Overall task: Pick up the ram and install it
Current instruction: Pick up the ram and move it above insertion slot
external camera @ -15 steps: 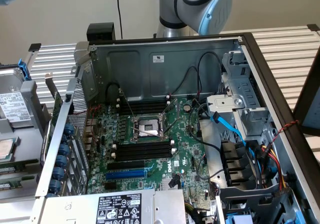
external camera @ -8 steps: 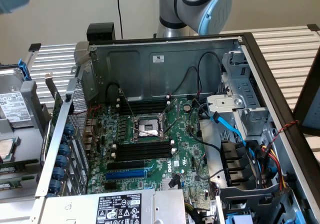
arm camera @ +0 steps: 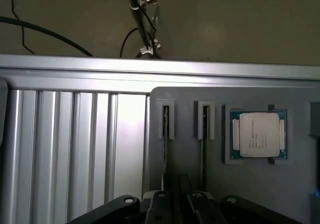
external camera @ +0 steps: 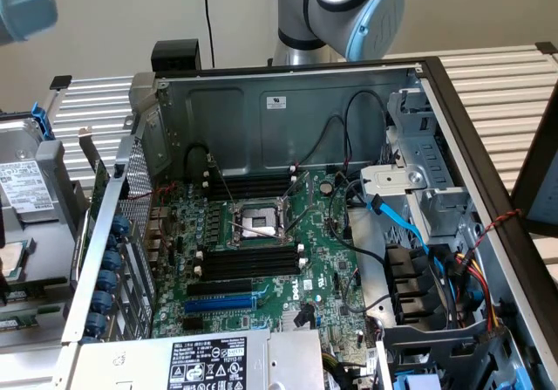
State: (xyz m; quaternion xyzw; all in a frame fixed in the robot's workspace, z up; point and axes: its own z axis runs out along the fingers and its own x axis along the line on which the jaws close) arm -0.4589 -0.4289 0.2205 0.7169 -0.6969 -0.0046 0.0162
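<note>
In the wrist view, two thin dark ram sticks (arm camera: 166, 134) (arm camera: 204, 134) stand on edge in grey holders on a grey tray (arm camera: 190, 169). My gripper (arm camera: 178, 206) hangs over the near end of the tray with its fingers (arm camera: 159, 204) apart. Nothing shows clamped between them, and the left stick runs toward the gap. In the exterior view, the open computer case (external camera: 288, 102) shows the green motherboard (external camera: 323, 259). Its black memory slots (external camera: 253, 259) lie on either side of the processor socket (external camera: 257, 224), and no stick stands in them.
A processor chip (arm camera: 258, 134) sits on the tray beside the holders. The tray rests on a ribbed aluminium table (arm camera: 75, 144). Inside the case are a blue expansion slot (external camera: 222, 303), loose cables (external camera: 410, 224), a drive cage (external camera: 427, 189) and a power supply (external camera: 209, 359).
</note>
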